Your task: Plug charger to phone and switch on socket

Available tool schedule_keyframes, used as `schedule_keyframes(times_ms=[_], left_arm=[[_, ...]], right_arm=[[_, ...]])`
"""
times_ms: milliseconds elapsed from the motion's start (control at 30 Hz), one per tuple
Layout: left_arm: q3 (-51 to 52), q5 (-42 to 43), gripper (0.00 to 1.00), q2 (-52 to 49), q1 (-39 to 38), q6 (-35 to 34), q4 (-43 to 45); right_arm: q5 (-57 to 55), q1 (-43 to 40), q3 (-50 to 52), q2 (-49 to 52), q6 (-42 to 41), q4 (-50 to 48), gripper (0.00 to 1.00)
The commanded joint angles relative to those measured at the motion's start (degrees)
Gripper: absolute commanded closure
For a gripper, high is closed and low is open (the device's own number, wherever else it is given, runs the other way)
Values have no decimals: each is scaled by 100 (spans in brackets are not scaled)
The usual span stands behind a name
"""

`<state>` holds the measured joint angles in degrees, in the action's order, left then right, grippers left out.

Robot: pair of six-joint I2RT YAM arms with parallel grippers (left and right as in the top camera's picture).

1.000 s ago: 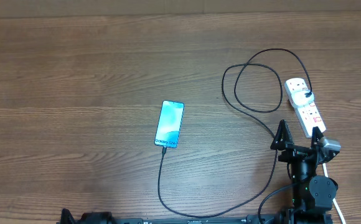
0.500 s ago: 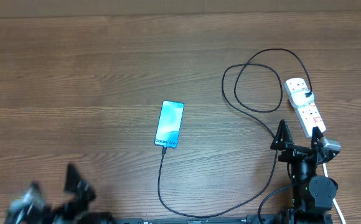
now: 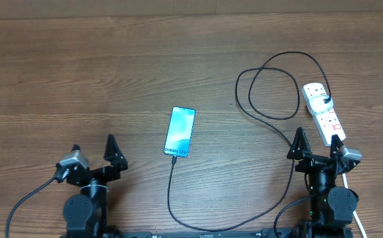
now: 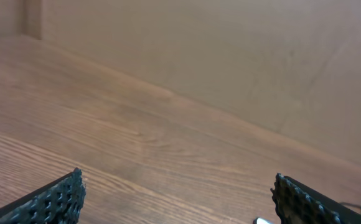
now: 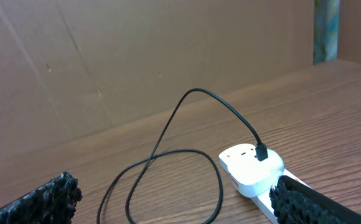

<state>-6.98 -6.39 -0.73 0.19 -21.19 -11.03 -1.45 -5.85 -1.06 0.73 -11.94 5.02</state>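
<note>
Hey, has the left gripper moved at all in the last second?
Yes. The left gripper has come up from the bottom edge of the overhead view. It now sits left of the phone and a little below it, and the phone has stayed put.

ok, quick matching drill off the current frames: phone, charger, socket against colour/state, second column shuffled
Things:
1. phone
2. charger
3. socket

Colour/state:
A. white with red marks, far right of the overhead view
B. lit blue screen, near the centre of the overhead view
C. black, looped, one end at the phone's lower edge

Pairs: 1-B, 2-C, 3-A
</note>
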Motion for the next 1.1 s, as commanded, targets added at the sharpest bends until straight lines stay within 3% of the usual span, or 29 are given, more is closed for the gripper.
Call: schedule_keyframes(times_ms=[0,300,1067], left_arm=[[468,487,0,55,46,389,455],[675,839,0,59,284,1414,658],[673,835,0,48,452,1436,669]], right_arm=[[24,31,61,-57,44,-39,0],[24,31,61,-57,44,-39,0],[24,31,61,-57,44,-39,0]])
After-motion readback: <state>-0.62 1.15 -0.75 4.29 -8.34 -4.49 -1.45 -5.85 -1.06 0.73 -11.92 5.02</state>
